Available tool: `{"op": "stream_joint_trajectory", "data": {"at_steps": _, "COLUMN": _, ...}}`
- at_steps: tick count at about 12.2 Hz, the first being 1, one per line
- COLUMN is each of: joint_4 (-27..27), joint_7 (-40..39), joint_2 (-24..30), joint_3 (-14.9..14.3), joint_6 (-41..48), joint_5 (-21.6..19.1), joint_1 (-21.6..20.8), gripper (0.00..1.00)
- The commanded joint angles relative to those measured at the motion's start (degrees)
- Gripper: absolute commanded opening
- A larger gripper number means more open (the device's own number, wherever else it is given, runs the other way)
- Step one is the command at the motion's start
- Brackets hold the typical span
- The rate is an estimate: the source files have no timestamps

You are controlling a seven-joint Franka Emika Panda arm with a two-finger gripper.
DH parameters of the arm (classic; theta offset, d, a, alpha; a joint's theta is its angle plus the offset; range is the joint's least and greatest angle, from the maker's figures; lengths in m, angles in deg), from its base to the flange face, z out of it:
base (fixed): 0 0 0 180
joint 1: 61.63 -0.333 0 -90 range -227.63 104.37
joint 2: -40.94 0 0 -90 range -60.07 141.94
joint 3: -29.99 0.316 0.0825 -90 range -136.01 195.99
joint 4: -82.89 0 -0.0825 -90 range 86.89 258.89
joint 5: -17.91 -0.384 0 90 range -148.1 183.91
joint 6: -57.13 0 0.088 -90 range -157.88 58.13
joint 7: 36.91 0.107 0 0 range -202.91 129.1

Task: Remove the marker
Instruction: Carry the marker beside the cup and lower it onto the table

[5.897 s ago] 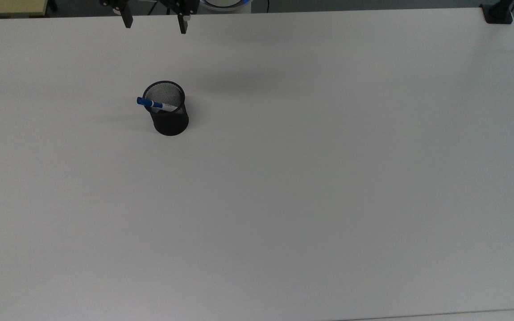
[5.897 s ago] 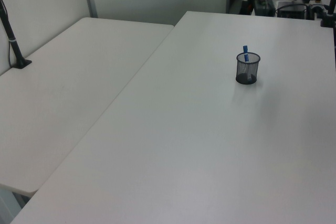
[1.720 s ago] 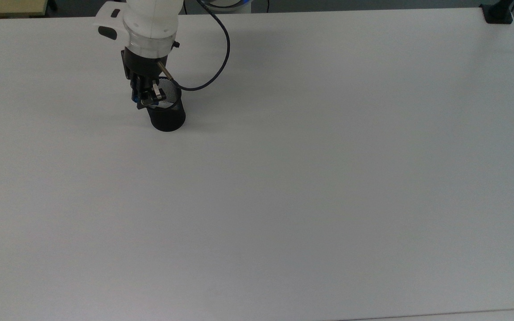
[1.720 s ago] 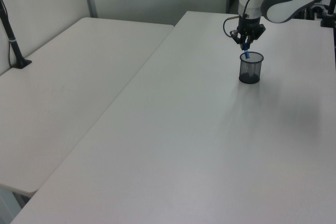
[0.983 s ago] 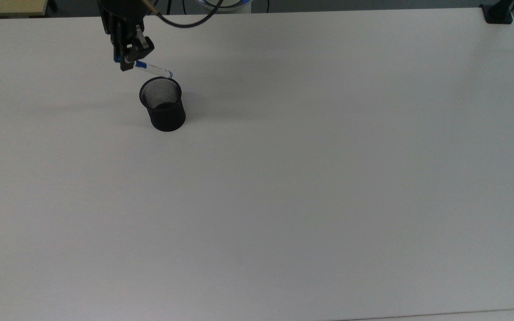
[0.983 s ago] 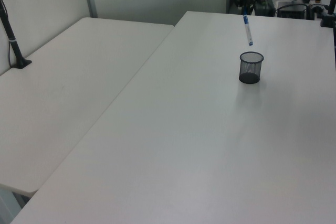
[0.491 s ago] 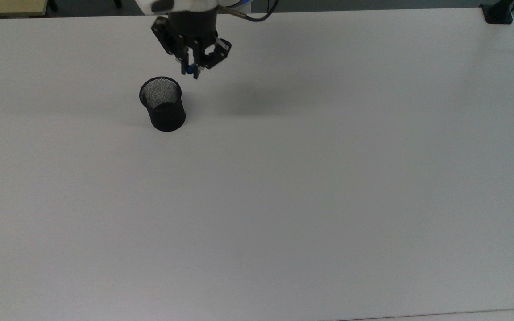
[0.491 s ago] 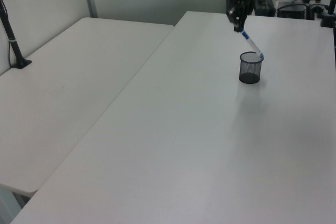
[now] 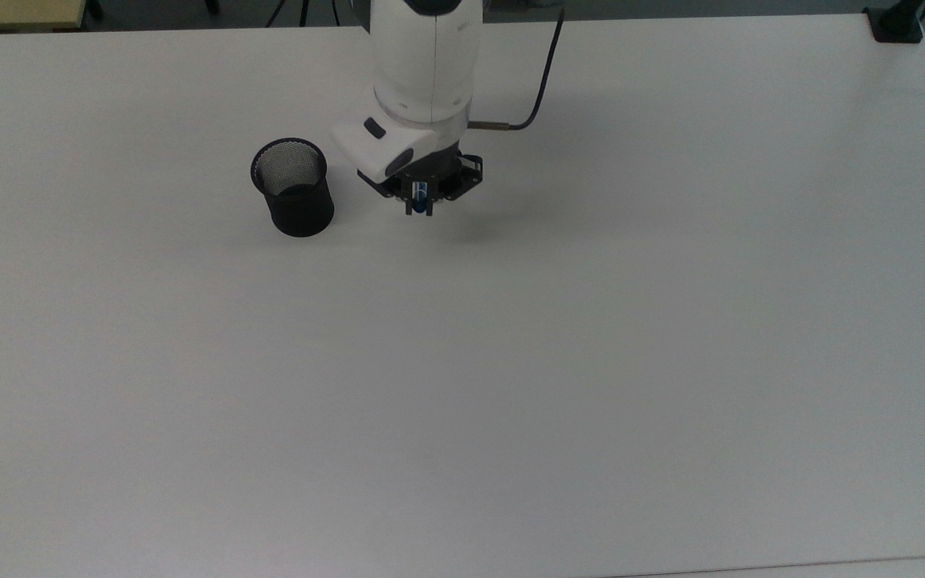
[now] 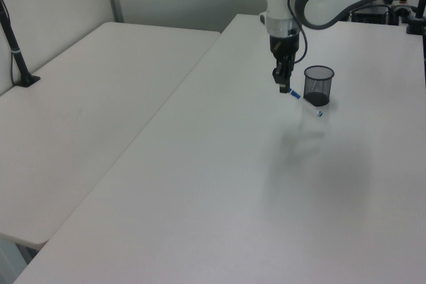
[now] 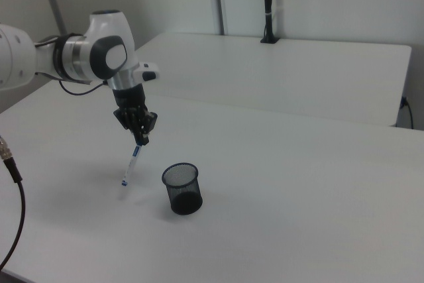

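Blue-capped marker [image 11: 132,163] pinched between fingers [image 11: 141,138]

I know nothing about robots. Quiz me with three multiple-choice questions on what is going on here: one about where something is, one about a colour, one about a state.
1. Where is the marker?
A. Standing inside the mesh cup
B. Held in the end effector, outside the cup
C. Lying flat on the table

2. What colour is the mesh cup?
A. Black
B. Red
C. Yellow

3. How does the marker hang?
A. Level with the table
B. Slanted, its lower end down near the table
C. Pointing straight up above the end effector

Answers:
1. B: the end effector grips the top of the marker, beside the mesh cup.
2. A: the cup's wire wall is black in the top view.
3. B: in the right view the marker slopes down from the end effector toward the table; whether its tip touches cannot be told.
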Motion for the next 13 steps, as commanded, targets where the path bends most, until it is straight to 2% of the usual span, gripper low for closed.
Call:
{"op": "stream_joint_trajectory", "data": {"at_steps": 1, "joint_4": -0.56, "joint_7": -1.91, "joint_2": -4.79, "joint_3": -0.26, "joint_6": -3.65, "joint_5": -4.21, "joint_1": -2.10, "gripper": 0.10}}
{"op": "stream_joint_trajectory", "data": {"at_steps": 4, "joint_4": -0.29, "joint_7": -1.03, "joint_2": -7.88, "joint_3": -0.26, "joint_6": -9.18, "joint_5": -6.32, "joint_1": -2.46, "gripper": 0.10}}
{"op": "stream_joint_trajectory", "data": {"at_steps": 7, "joint_4": 2.33, "joint_7": -1.03, "joint_2": -8.50, "joint_3": -0.26, "joint_6": -16.55, "joint_5": -6.32, "joint_1": -2.98, "gripper": 0.10}}
{"op": "stream_joint_trajectory", "data": {"at_steps": 9, "joint_4": 2.43, "joint_7": -1.03, "joint_2": -9.11, "joint_3": -0.26, "joint_6": -17.28, "joint_5": -5.89, "joint_1": -3.77, "gripper": 0.10}}
{"op": "stream_joint_trajectory", "data": {"at_steps": 13, "joint_4": 2.08, "joint_7": -0.94, "joint_2": -9.30, "joint_3": -0.26, "joint_6": -16.40, "joint_5": -6.15, "joint_1": -3.43, "gripper": 0.37}}
